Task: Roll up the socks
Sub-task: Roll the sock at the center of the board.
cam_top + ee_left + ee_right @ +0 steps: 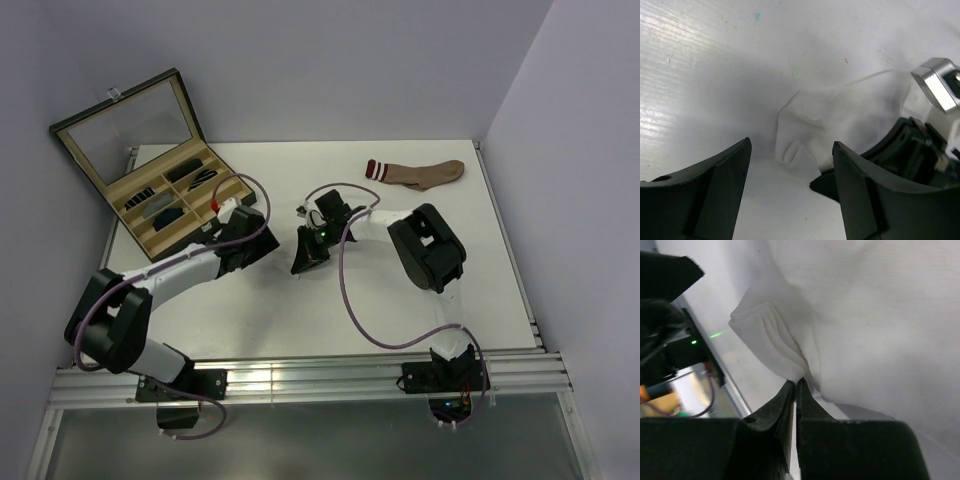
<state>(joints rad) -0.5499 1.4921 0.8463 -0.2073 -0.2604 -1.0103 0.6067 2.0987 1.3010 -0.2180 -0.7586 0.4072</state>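
A white sock [830, 115] lies crumpled on the white table, and in the top view it hardly stands out. My left gripper [791, 150] is open just short of a folded edge of that sock, with nothing between its fingers. My right gripper [796, 382] is shut on a fold of the white sock [865, 315], pinching the cloth at its tips. In the top view the left gripper [262, 238] and right gripper [305, 260] meet near the table's middle. The right gripper's black body [905, 150] shows close beside my left gripper's right finger. A brown sock [420, 172] with a striped cuff lies flat at the back right.
An open box [165, 190] with a glass lid and several compartments holding dark items stands at the back left. Purple cables loop off both arms over the table. A metal rail [320, 380] runs along the near edge.
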